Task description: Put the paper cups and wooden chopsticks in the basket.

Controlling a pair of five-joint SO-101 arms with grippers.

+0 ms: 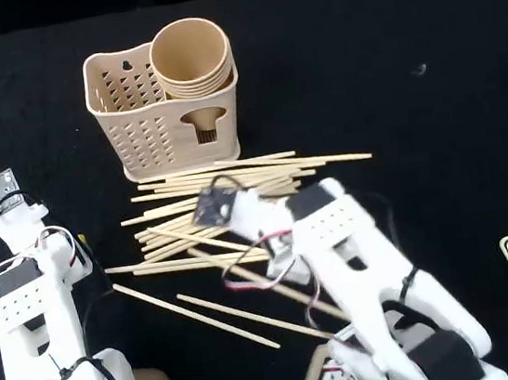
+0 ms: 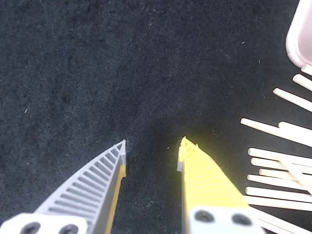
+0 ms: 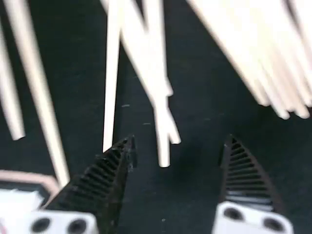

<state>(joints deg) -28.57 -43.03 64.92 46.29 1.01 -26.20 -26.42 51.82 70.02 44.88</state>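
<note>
Right pincer [image 3: 178,142] & left pincer [image 2: 152,145] gape empty; chopsticks [image 1: 251,169] partly under rt arm [image 1: 366,259].

setting: robot lab bench | cues: black-cloth table [image 1: 433,129], left arm [image 1: 26,304], right arm [image 1: 356,251]

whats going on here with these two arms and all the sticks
Two robot arms are clearing a black table into a basket. The paper cups are stacked inside the basket. The wooden chopsticks lie scattered on the table in front of it. The right gripper is open just above the chopsticks and holds none. The left gripper is open over bare cloth beside the pile.
</note>
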